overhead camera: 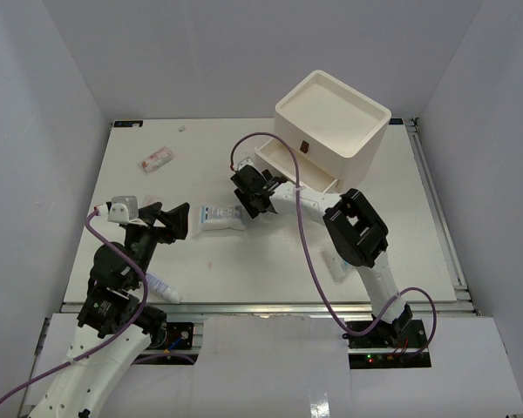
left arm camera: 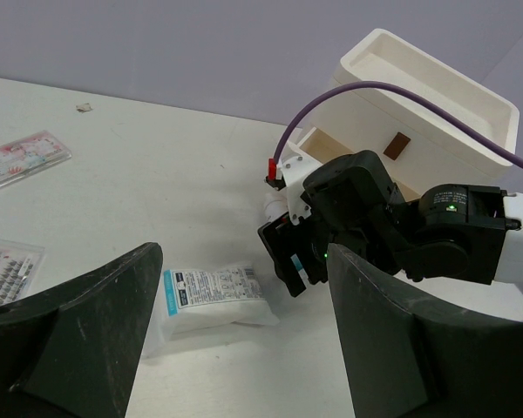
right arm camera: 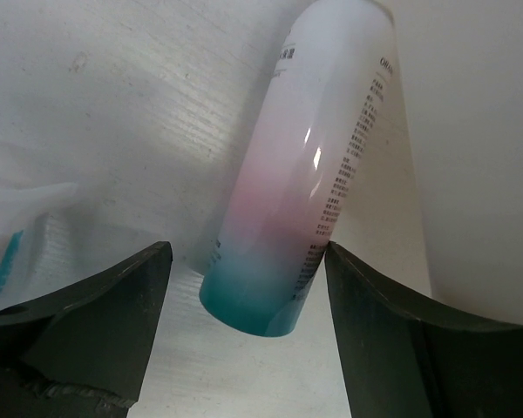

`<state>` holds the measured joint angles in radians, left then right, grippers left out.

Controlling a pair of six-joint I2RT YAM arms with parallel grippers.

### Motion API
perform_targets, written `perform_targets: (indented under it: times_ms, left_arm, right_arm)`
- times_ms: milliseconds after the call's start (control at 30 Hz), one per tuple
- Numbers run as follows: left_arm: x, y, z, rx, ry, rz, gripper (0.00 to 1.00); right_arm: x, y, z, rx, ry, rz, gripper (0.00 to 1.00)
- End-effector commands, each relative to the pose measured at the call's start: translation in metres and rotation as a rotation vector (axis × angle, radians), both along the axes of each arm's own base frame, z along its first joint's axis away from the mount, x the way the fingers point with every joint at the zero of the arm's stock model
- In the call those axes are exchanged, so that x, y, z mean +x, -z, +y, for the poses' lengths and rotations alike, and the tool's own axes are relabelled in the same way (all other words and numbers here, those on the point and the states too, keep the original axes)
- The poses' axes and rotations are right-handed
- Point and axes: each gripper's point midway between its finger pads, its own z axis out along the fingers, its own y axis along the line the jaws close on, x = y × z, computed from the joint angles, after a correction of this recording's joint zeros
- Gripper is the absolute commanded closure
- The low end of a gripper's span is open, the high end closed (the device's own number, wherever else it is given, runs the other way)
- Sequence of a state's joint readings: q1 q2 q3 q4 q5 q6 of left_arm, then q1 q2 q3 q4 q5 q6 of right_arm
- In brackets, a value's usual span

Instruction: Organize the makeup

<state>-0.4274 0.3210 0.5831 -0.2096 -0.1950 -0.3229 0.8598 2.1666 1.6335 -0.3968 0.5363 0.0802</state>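
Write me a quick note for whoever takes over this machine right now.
Left hand: open, holding nothing, near the white packet.
Right hand: open around the bottle beside the drawer box, not clamped yet.
Pink sachet and small tube lie loose on the table.
Done: one drawer stands open.
Left: grip the bottle, stow everything.

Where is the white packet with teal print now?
In the top view the white packet lies on the table near its middle, between the left claw and the right claw.
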Motion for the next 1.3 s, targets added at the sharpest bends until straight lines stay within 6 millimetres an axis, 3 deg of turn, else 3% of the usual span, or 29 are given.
perform_targets:
  times_ms: [0, 433, 800, 1000, 1267]
  left_arm:
    - [0.000, 0.000, 0.000, -0.003, 0.003, 0.001, 0.13]
    - [-0.001, -0.001, 0.000, -0.004, 0.001, -0.004, 0.13]
    - [-0.002, -0.003, 0.000, -0.006, 0.004, -0.010, 0.13]
    - [-0.002, -0.002, 0.000, -0.006, 0.005, -0.010, 0.13]
    - [-0.002, -0.002, 0.000, -0.007, 0.006, -0.008, 0.13]
  right_arm:
    - [-0.002, 0.006, 0.003, 0.060, 0.005, 0.031, 0.28]
    - [-0.022, 0.006, 0.011, 0.116, -0.084, 0.099, 0.48]
    - [-0.055, 0.004, -0.011, 0.117, -0.183, 0.130, 0.71]
    - [-0.061, -0.021, -0.015, 0.131, -0.266, 0.085, 0.92]
    - [-0.069, -0.064, 0.002, 0.191, -0.424, 0.063, 0.92]
